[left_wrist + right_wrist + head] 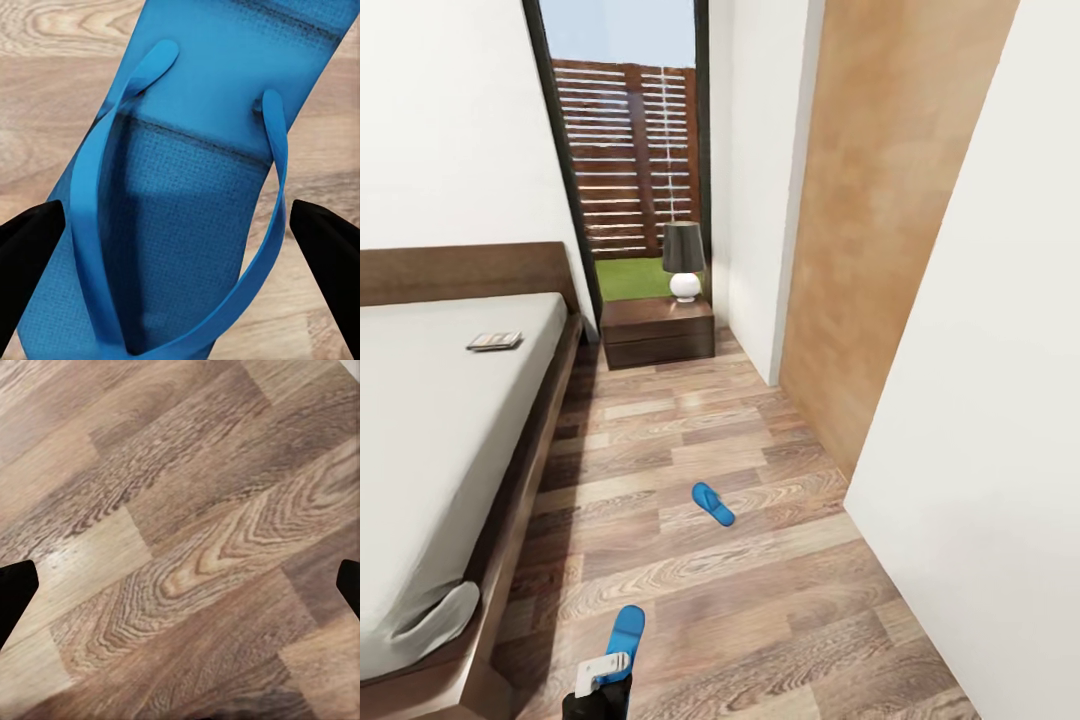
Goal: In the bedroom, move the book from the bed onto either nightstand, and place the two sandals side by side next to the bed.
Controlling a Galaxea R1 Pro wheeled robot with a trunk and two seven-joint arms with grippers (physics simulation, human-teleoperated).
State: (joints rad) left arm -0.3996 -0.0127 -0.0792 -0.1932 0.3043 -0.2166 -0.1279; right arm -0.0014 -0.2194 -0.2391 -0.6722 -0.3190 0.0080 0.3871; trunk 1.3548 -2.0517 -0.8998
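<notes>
**Two sandals apart, left gripper holding the near one**

Two sandals, one on the wood floor point(760, 420), one in the left gripper, well apart. Near sandal point(626, 632) sits at 6 o'clock in the head view, just beside the bed point(450, 420) frame. Far sandal point(713, 503) is further out, toward 12–1 o'clock from the near one, angled differently.

Key relation: the left gripper point(603, 672) is at the strap part of the near sandal. Sandal's long axis runs roughly 12–6 in the head view, tilted slightly to 1 o'clock. In the left wrist view the sandal point(187, 187) lies between the two dark fingertips point(26, 247), sole up the middle, thong straps point(274, 217) looping inside the gap. Long axis crosses the finger line at a steep angle, so the grip is across the width. Left arm is clearly the nearer one.

Left gripper: fingers at the outer sides of the straps, holding the sandal. Can't tell whether the tips touch the floor.

Right gripper point(180, 585): fingertips at the far edges of the right wrist view, spread wide, bare floor planks point(187, 547) between them, nothing held.

Book point(494, 341) lies on the mattress near the headboard, at 10 o'clock. Nightstand point(657, 330) with lamp point(683, 260) stands at 12 o'clock by the window, just beside the bed head.

Judgement: next is carrying the near sandal toward the far one, then setting it down next to that one. Risk: holding by the straps rather than the sole.
</notes>
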